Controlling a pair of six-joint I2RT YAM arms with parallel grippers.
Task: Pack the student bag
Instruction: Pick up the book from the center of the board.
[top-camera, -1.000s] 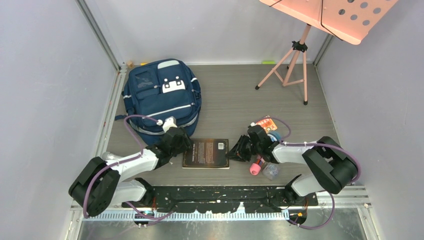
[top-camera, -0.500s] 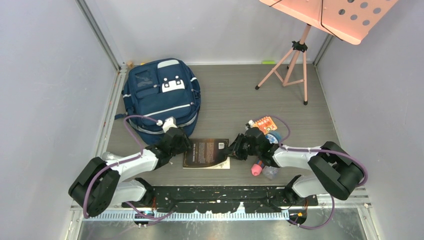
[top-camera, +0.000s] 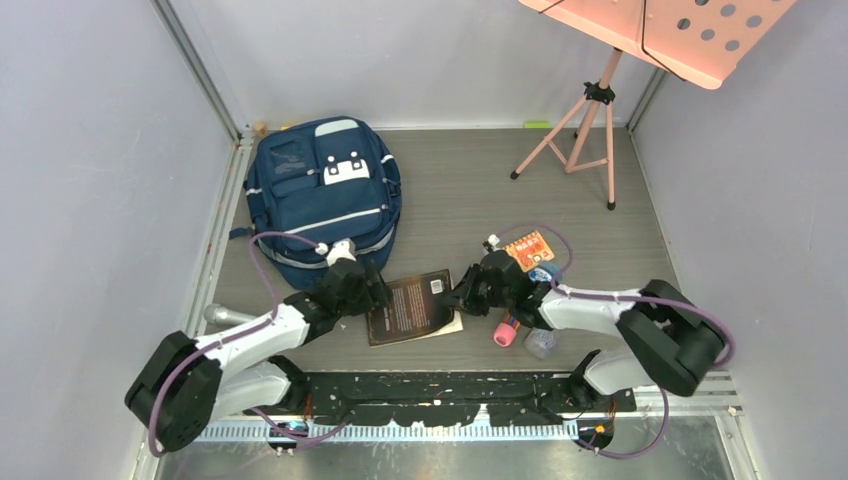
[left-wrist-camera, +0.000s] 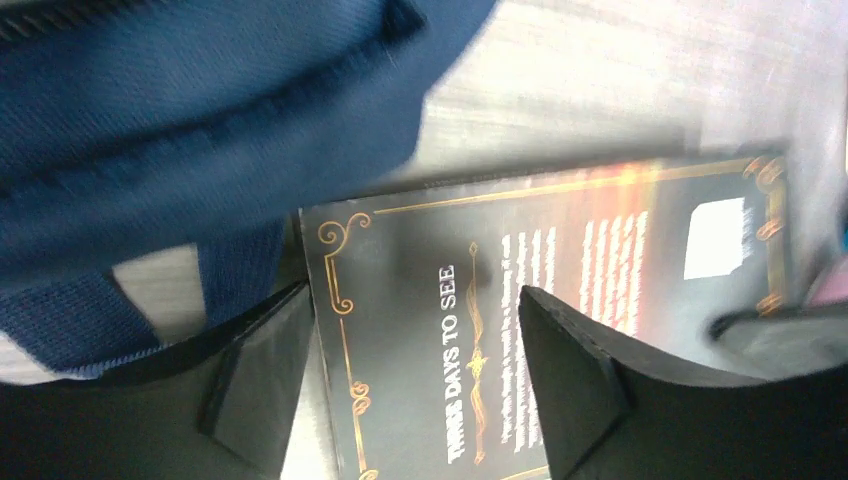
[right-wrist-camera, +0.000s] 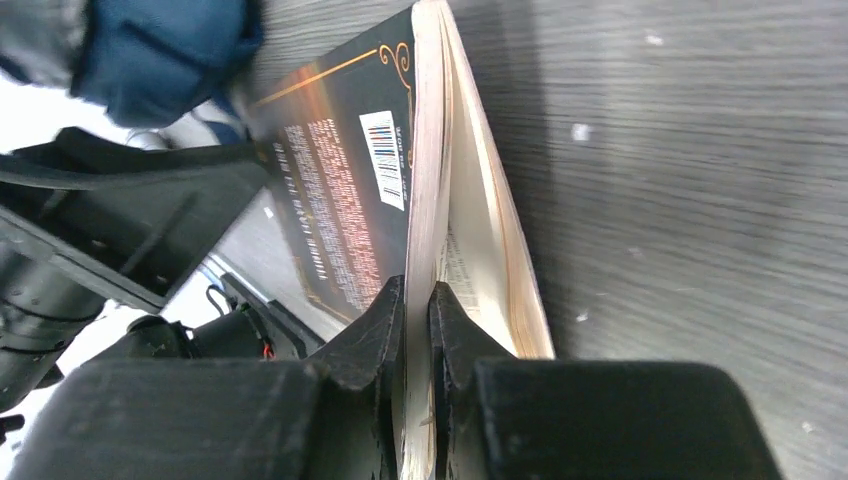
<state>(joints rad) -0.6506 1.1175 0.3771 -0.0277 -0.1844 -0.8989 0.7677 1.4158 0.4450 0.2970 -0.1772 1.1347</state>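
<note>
**A:** Top view. The student bag (top-camera: 322, 195) lies flat at the far left of the table (top-camera: 460, 190), front pocket up, white patch showing. Its long axis runs near-to-far. The top end points at the back wall and the base at the arms, just beside the left gripper (top-camera: 358, 288). No open mouth is visible from here.

**B:** And the book (top-camera: 412, 305)?

**A:** Dark cover, lying skewed between the two grippers, right edge raised. The right gripper (top-camera: 466, 296) is at that edge.

**B:** Left wrist view.

**A:** The left gripper (left-wrist-camera: 412, 300) has its jaws wide, straddling the title end of the book (left-wrist-camera: 560, 250), not clamped on it. Blue fabric of the bag (left-wrist-camera: 200, 100) fills the upper left, close over the book's corner. Cannot tell whether they touch.

**B:** Right wrist view.

**A:** The right gripper (right-wrist-camera: 415, 295) is pinched narrow on the book (right-wrist-camera: 340, 180), holding the cover plus some leaves. The lower leaves sag away, so only part of the block is held. The bag (right-wrist-camera: 160, 45) sits beyond, upper left.

**B:** Judgement on the step?

**A:** It looks like lifting the book for the bag. The right gripper should pinch firmly and tilt slowly, or the loose leaves may tear. The left should close across the full thickness at the title end before any carry. The bag's mouth probably needs opening first.
</note>
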